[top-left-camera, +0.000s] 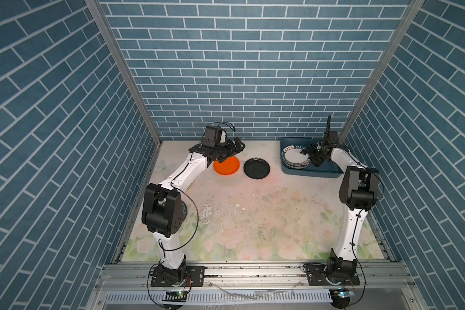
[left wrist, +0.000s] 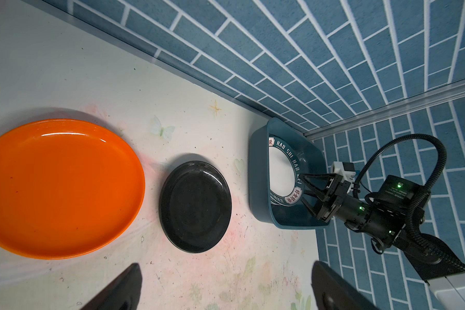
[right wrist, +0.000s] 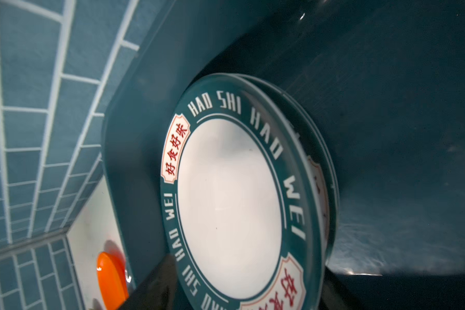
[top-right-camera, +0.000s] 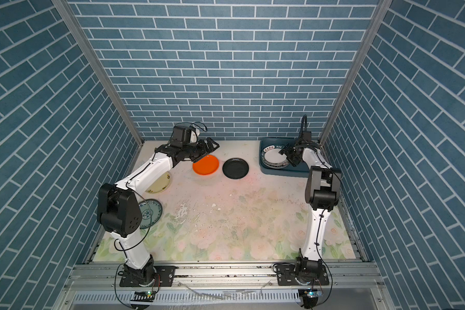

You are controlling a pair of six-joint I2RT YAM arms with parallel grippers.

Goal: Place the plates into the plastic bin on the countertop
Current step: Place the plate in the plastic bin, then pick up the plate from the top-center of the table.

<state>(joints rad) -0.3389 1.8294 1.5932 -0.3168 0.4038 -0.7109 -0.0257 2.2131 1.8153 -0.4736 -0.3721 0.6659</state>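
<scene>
I am watching two arms and counting plates. The bin [top-left-camera: 323, 171] is sitting in the far right corner of the countertop [top-left-camera: 253, 214]. A stack of white plates [right wrist: 228, 204] with lettered rims is lying inside it. I am making out at least two in that stack and cannot tell whether there is a third.

The right claw [left wrist: 302, 188] is reaching into the bin with its jaws spread apart at the right rim of the top plate. It is gripping nothing. I cannot tell whether a tip is touching the rim.

Four more plates are lying out on the countertop. One orange plate [top-left-camera: 226, 165] and one black plate [top-left-camera: 256, 168] are sitting side by side near the back wall, just apart. One cream plate [top-right-camera: 160, 183] and one blue-patterned plate [top-right-camera: 151, 212] are lying on the left side, both partly hidden under the left arm [top-right-camera: 145, 171].

The left claw [top-left-camera: 239, 147] is hanging over the far edge of the orange plate, spread wide and carrying nothing.
</scene>
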